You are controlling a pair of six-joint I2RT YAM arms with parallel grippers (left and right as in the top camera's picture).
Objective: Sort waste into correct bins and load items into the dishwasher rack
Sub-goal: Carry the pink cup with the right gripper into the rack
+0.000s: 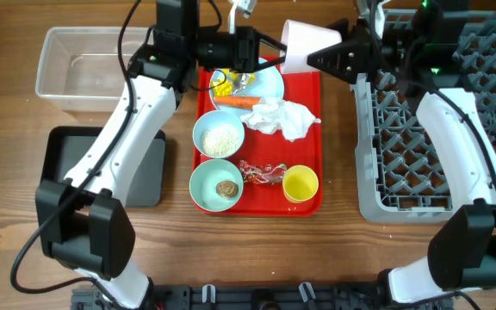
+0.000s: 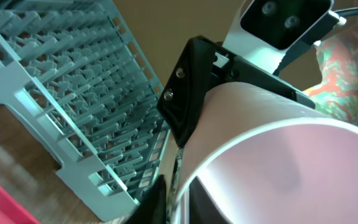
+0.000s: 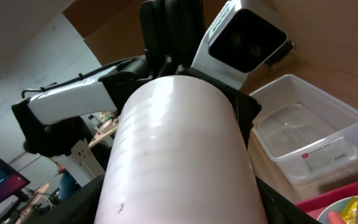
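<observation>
The pink cup [image 1: 308, 41] hangs on its side above the red tray's far right corner, held from both ends. My left gripper [image 1: 269, 52] pinches its rim, one finger inside and one outside, as the left wrist view [image 2: 179, 199] shows. My right gripper [image 1: 338, 53] grips the cup's body [image 3: 179, 155] from the rack side. The grey dishwasher rack [image 1: 437, 129] lies at the right. The clear tub [image 1: 84, 65] and the black tray [image 1: 67, 146] are at the left.
The red tray [image 1: 313, 202] holds the blue plate [image 1: 269, 82] with a carrot piece [image 1: 235, 101] and yellow wrapper [image 1: 222, 83], the napkin [image 1: 282, 118], a bowl of rice [image 1: 219, 135], a teal bowl [image 1: 205, 185] with a brown lump, wrappers [image 1: 261, 172] and the yellow cup [image 1: 300, 183].
</observation>
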